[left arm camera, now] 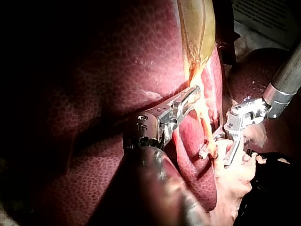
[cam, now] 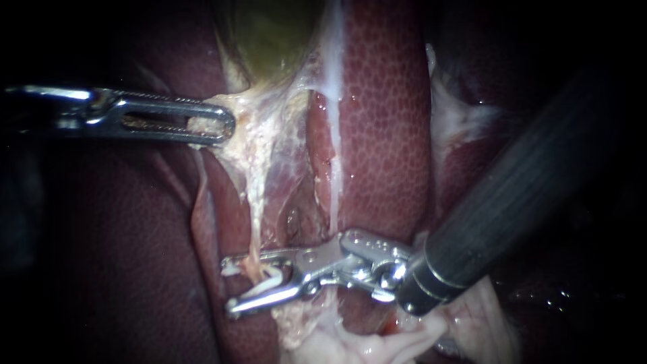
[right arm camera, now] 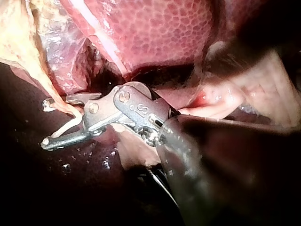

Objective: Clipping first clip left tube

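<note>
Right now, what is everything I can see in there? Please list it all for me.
liver: one, dark red and mottled, filling the background.
gallbladder: one, yellow-green, at the top middle.
pale tissue: one sheet, whitish, spreading below the gallbladder.
left tube: one, pale strand, running down from the pale tissue.
clip: one, white, astride the left tube.
left instrument: one, silver, coming from the left; its tool is shut on the pale tissue.
right instrument: one, dark shaft with a silver tool, from the right; jaws apart, holding the clip.
</note>
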Controlling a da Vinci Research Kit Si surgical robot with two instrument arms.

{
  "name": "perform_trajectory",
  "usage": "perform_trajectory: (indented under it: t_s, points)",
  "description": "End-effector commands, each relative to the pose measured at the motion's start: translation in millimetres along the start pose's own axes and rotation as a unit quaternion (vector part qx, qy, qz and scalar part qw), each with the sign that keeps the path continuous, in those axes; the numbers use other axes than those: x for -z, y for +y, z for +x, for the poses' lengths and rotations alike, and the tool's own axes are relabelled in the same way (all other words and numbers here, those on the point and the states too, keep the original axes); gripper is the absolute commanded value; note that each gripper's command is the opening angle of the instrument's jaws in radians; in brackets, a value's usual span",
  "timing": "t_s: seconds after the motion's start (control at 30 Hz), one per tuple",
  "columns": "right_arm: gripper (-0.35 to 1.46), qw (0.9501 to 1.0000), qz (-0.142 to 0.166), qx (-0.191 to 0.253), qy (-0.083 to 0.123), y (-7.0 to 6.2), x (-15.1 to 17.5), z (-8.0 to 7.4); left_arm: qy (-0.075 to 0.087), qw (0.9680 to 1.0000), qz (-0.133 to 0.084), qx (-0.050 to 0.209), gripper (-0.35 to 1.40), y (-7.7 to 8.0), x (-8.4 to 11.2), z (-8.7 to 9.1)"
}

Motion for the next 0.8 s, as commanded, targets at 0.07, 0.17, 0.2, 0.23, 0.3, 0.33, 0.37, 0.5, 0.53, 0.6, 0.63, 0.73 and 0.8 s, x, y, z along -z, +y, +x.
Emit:
perform_trajectory:
  t_s: [0.07,0.17,0.2,0.23,0.3,0.33,0.37,0.5,0.53,0.6,0.63,0.73,0.8]
  points:
    - [0.25,1.0,0.004,-0.003,-0.001,-0.2,0.4,-0.2,0.0,1.0,0.0,0.0,-0.35,0.0,0.0,0.0]
    - [-0.35,0.9993,0.004,-0.017,-0.033,-0.8,1.4,-0.5,0.0,1.0,0.0,0.0,-0.35,0.0,0.0,0.0]
    - [-0.35,0.9991,0.003,-0.018,-0.039,-0.8,1.4,-0.4,0.0,1.0,0.0,0.0,-0.35,0.0,0.0,0.0]
    - [-0.35,0.999,0.003,-0.018,-0.04,-0.6,1.4,-0.4,0.0,1.0,0.0,0.0,-0.35,0.0,-0.1,0.0]
    - [-0.35,0.999,0.004,-0.017,-0.041,-0.5,1.3,-0.6,-0.001,1.0,-0.001,0.0,-0.35,0.0,-0.1,0.0]
    - [-0.35,0.999,0.003,-0.017,-0.041,-0.5,1.3,-0.7,-0.001,1.0,-0.001,0.0,-0.35,0.0,-0.1,0.0]
    - [-0.35,0.999,0.003,-0.017,-0.041,-0.4,1.4,-0.8,-0.001,1.0,-0.001,0.0,-0.35,0.0,-0.1,0.0]
    - [-0.35,0.999,0.003,-0.017,-0.041,-0.2,1.5,-0.8,-0.001,1.0,-0.001,0.0,-0.35,0.0,0.0,0.0]
    - [-0.35,0.999,0.003,-0.017,-0.041,-0.2,1.5,-0.8,-0.001,1.0,-0.001,0.0,-0.35,0.0,0.0,0.0]
    - [-0.35,0.999,0.003,-0.017,-0.041,-0.2,1.5,-0.8,-0.001,1.0,-0.001,0.0,-0.35,0.0,0.0,0.0]
    - [-0.35,0.999,0.003,-0.017,-0.041,-0.2,1.5,-0.8,-0.001,1.0,-0.001,0.0,-0.35,0.0,0.0,0.0]
    - [-0.35,0.999,0.003,-0.017,-0.041,-0.2,1.5,-0.8,-0.001,1.0,-0.001,0.0,-0.35,0.0,0.0,0.0]
    - [-0.35,0.999,0.003,-0.017,-0.041,-0.2,1.5,-0.8,-0.001,1.0,-0.001,0.0,-0.35,0.0,0.0,0.0]
